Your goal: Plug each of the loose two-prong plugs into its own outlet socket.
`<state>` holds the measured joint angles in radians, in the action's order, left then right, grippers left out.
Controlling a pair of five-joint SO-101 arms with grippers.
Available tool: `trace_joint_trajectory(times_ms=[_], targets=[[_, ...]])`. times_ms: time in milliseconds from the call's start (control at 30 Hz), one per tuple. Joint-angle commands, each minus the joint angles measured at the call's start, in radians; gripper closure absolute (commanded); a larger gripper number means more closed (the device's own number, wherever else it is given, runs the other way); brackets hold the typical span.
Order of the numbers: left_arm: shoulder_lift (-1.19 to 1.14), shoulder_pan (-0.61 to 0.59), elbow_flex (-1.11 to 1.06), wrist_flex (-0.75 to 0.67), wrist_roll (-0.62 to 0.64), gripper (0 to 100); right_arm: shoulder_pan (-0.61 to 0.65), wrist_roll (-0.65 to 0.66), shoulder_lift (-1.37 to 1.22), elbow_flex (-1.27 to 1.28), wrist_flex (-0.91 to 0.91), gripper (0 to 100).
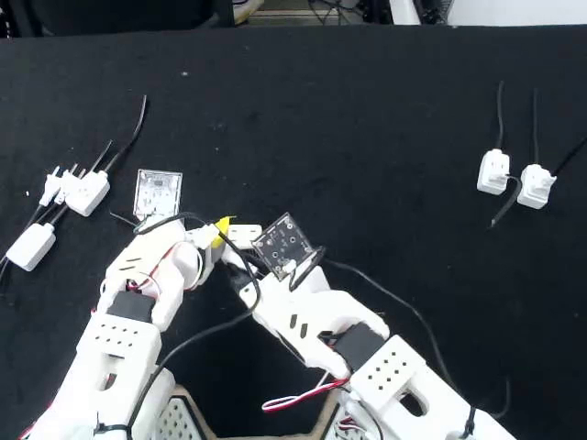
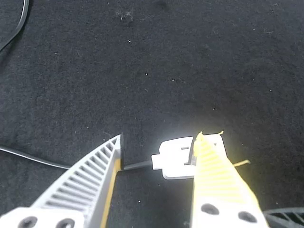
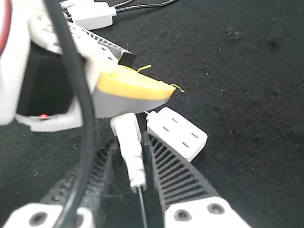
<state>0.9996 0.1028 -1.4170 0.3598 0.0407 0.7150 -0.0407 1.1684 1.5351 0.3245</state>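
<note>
White plastic, slim and smooth: the plug sat clamped between the right fingers. Its long axis ran straight along them, nose poking out past the tips and thin dark cord trailing back toward the wrist. I couldn't make out the prongs from here.

And here was the crux. The outlet socket, a stubby white block with rounded corners, lay on the worktop just beside that nose, off to one side rather than dead ahead. Its slotted face was turned upward and its length lay aslant to the plug. By my read, the plug would have to swing across and tip down before prongs could meet slots, and the right arm was the one placed to do it.

Over the block, the left fingers stood apart, straddling it. The yellow-padded one hung above one end while the ribbed white one sat out at the socket's own cord, nothing squeezed yet. In the high view the socket showed right where the two arms' tips met.

Underneath was black, felt-like cloth over the worktop, matte and fuzzy, which I'd judge grippy enough to keep the block from skating. Farther out, more white plugs and blocks lay to one side, and a corded pair lay well apart on the other.
</note>
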Motion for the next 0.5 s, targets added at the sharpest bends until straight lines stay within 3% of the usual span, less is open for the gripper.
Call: trace_joint_trajectory(times_ms=[0,467], targets=[[-0.014,0.021,-0.002,-0.003,-0.005,76,-0.055,-0.012,0.058,-0.031,-0.054,98.8],[-0.014,0.019,-0.035,-0.074,0.055,76,-0.055,-0.012,0.058,-0.039,-0.054,98.8]])
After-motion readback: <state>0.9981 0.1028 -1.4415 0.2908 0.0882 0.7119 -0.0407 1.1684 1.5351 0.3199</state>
